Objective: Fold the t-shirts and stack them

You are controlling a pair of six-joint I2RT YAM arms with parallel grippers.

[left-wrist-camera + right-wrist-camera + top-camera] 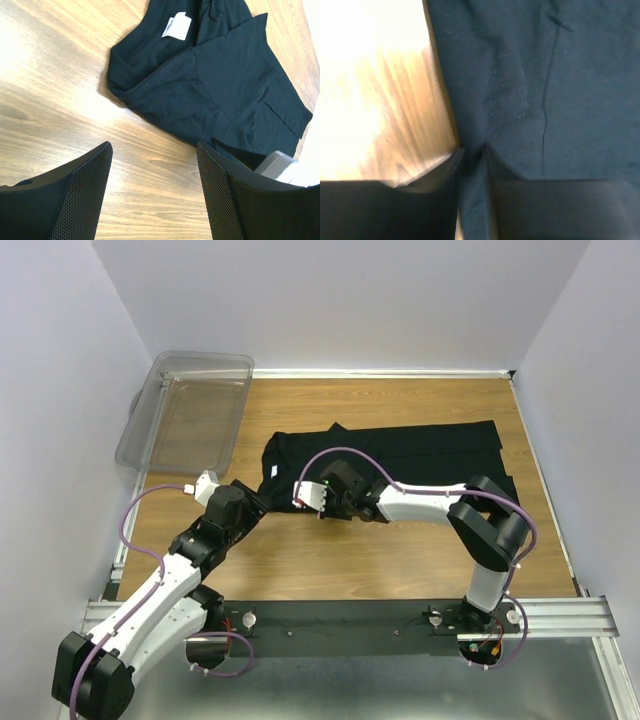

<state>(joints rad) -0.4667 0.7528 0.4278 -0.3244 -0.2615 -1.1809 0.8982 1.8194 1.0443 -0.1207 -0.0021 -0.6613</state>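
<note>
- Shirt position: one black t-shirt (420,450) lies flat on the wooden table (350,560), across the centre and right of the overhead view; its collar end points toward the left of the frame
- Right gripper (305,498) sits at the shirt's lower left edge in the overhead view; in the right wrist view its fingers (510,200) are drawn nearly together at bottom centre, pinching a strip of the dark cloth (545,75) just where it meets the bare wood
- Left gripper (154,146) hovers over bare wood just left of the collar; its two black pads (80,195) stand wide apart at the bottom of the left wrist view, nothing between them
- Collar and white tag (176,25) show at the top of the left wrist view; flaps of the shirt (225,90) lie folded over one another below them
- Clear plastic bin (140,420) rests tilted at the upper left of the overhead view, apart from the shirt
</note>
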